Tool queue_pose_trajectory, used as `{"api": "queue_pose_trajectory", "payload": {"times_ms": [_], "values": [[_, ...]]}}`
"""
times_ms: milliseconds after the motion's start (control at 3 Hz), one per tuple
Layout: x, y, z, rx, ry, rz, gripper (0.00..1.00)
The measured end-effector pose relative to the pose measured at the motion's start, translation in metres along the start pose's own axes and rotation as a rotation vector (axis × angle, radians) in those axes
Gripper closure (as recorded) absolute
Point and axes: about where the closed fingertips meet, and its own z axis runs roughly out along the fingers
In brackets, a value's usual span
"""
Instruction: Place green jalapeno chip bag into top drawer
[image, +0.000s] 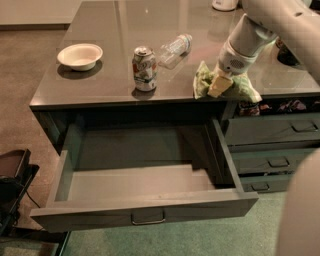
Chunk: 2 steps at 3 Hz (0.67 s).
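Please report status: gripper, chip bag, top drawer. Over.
Gripper on the green jalapeno chip bag, counter front edge. Bag not yet in top drawer; drawer open below. Soda can apart from bag, likely no obstacle.

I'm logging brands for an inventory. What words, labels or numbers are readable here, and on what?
No text can be read.
Can: coloured print, too blurred to read.
Chip bag, with the gripper on it at the counter's right front: darker print, unreadable.
Bottle: no legible label.
Drawer: no markings show.
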Motion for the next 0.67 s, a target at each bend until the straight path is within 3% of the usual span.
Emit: {"api": "queue_pose_trajectory", "payload": {"times_ms": [333,667], "values": [[-0.001,0.042,-0.052,-0.014,0.024,-0.038,1.00],[-0.014,0.083,-0.121,0.026,-0.011,-0.066,1.00]]}}
